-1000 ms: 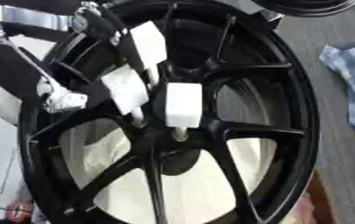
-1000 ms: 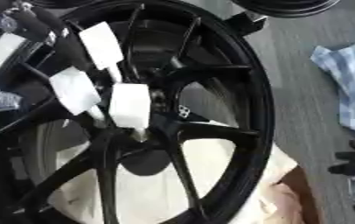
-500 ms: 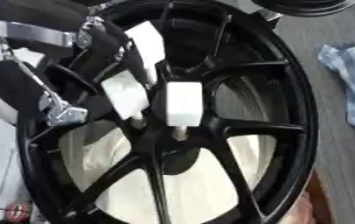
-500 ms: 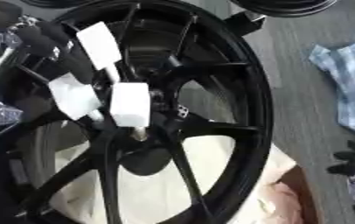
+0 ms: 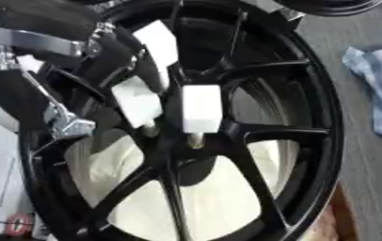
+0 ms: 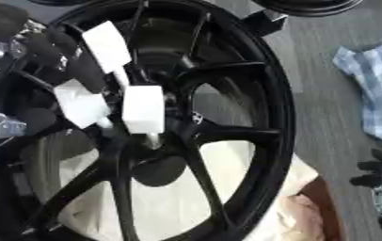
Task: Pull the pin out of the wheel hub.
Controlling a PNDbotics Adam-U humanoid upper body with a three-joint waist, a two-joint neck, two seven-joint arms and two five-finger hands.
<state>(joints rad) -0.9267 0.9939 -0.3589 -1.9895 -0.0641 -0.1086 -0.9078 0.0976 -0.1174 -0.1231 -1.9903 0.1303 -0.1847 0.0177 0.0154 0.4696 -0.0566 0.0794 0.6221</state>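
The left hand (image 5: 59,89) lies over the wheel hub (image 5: 182,141), its fingers too dark to read. White blocks (image 5: 201,109) stand at the hub centre. The right hand (image 6: 381,176) is cut off beside the rim; grip unclear.

Grey table (image 6: 318,84); black wheel (image 5: 309,141); checked cloth (image 6: 375,89).

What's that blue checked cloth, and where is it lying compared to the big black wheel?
The blue checked cloth lies on the grey surface at the right edge of both views, outside the black wheel's rim and apart from it.
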